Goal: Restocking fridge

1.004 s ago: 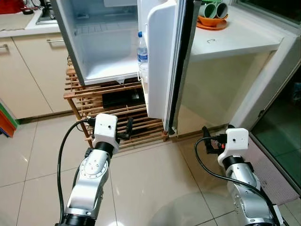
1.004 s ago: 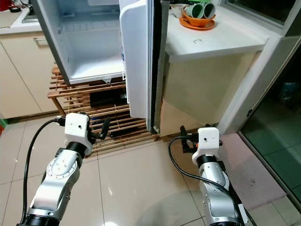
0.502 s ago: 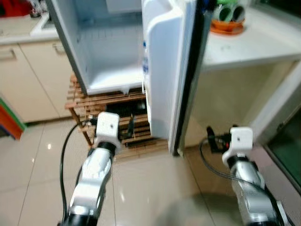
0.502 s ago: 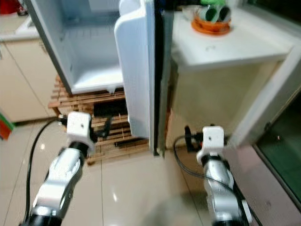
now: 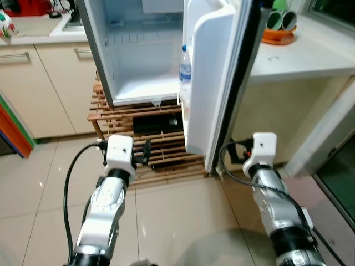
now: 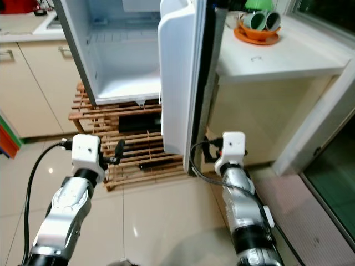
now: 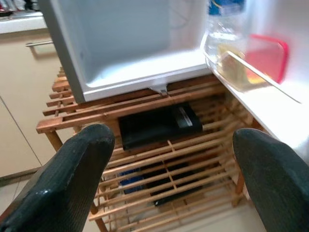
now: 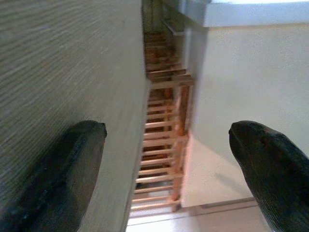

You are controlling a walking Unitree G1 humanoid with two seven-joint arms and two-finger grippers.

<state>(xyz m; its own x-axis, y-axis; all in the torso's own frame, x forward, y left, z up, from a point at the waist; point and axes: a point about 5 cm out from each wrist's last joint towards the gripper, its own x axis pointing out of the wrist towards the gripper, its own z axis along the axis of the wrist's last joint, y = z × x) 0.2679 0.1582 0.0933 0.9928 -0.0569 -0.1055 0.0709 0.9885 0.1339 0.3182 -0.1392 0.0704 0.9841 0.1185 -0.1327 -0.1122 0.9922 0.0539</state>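
Observation:
The small white fridge [image 5: 138,61] stands open on a wooden slat rack [image 5: 161,138]; its inside looks bare. Its door [image 5: 213,83] swings toward me, and the door shelf carries a water bottle [image 5: 186,66] and a red-lidded box [image 7: 263,58]. My left gripper [image 5: 147,151] is open and hovers low in front of the rack, pointing at the fridge's bottom edge. Open too, my right gripper [image 5: 232,153] sits by the door's lower outer side. In the right wrist view the door's grey outer face [image 8: 58,63] lies close to one finger [image 8: 53,179].
A black box [image 7: 159,123] lies on the rack under the fridge. A white counter [image 5: 299,52] with an orange plate and green cups [image 5: 280,22] stands right of the door. Beige cabinets [image 5: 50,83] run along the left. Glossy tiled floor [image 5: 177,221] lies below.
The whole view has shifted as I moved closer to the fridge. My right gripper now sits nearer the door's lower outer side. Both grippers stay open.

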